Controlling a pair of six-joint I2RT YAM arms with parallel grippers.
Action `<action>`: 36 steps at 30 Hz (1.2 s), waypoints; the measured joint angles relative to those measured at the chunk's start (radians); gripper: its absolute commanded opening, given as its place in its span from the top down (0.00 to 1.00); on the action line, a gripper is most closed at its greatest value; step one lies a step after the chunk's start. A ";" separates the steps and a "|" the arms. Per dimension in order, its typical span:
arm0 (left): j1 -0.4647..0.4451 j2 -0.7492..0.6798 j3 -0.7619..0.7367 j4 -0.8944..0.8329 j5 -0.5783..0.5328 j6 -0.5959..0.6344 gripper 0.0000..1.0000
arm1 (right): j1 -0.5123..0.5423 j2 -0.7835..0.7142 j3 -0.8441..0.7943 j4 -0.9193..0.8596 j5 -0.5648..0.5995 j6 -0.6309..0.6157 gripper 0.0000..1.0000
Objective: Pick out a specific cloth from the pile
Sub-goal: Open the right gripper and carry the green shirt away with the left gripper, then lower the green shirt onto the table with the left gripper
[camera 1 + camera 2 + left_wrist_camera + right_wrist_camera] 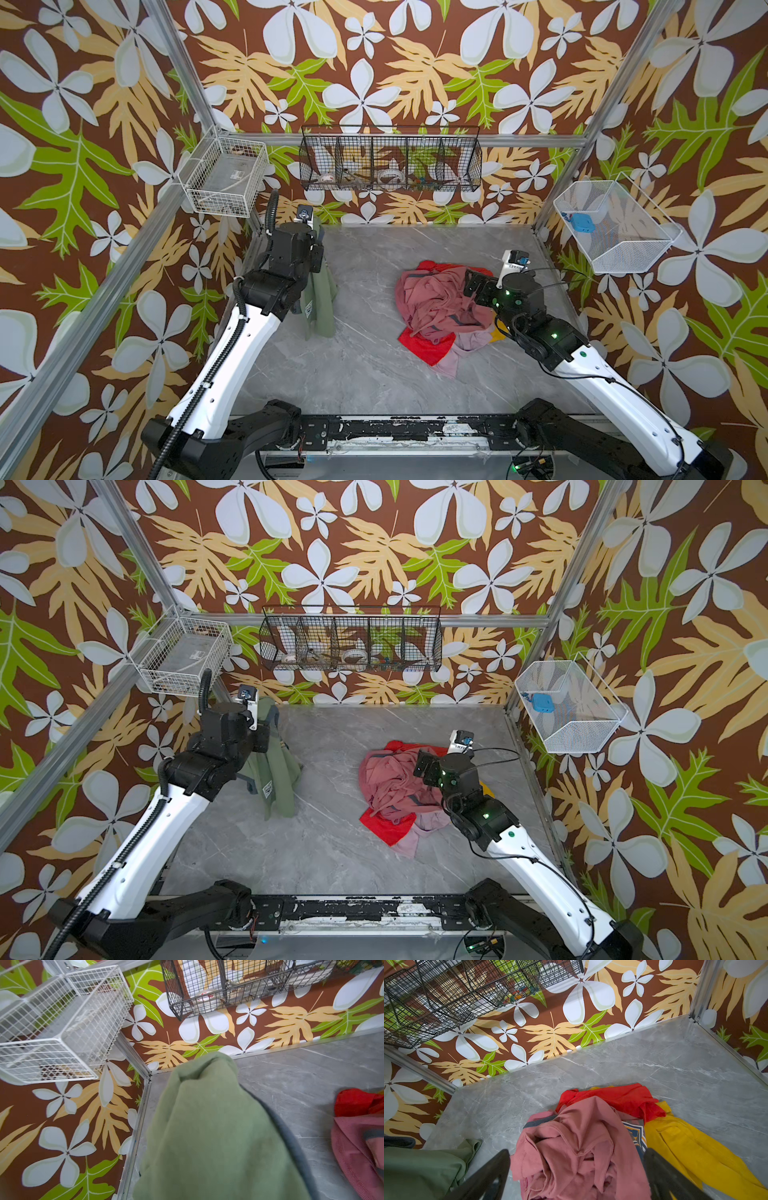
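HOLD: left gripper (316, 249) clamped tight on the sage-green shirt (320, 307) | WHERE: shirt hangs long-axis down beneath it at the table's (374, 374) left side, well apart from the pile (436, 307) | OTHER: right gripper (576, 1154) spread wide, empty, above the dusty-pink garment (581, 1136) | NEXT: left arm looks best placed to carry it clear.

A robot test cell in a lab: a left arm (226, 365) and a right arm (631, 399) are mounted on a scuffed black rail (386, 430) at the edge of a grey marble-look tabletop (374, 374). Aluminium posts (187, 75) frame walls of printed tropical-flower backdrop (374, 62), hung with 3 wire baskets (390, 160) of odd props.
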 measured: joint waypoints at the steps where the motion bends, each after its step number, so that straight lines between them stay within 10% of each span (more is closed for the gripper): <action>1: 0.000 0.022 0.004 0.004 0.006 0.002 1.00 | 0.000 0.002 0.000 0.000 -0.001 0.000 0.00; 16: 0.081 0.255 0.030 0.169 0.106 -0.063 1.00 | 0.000 0.011 -0.002 0.007 -0.034 0.020 0.06; 36: 0.081 -0.043 -0.505 0.388 0.348 -0.488 1.00 | 0.000 0.032 -0.018 0.014 -0.067 0.024 0.07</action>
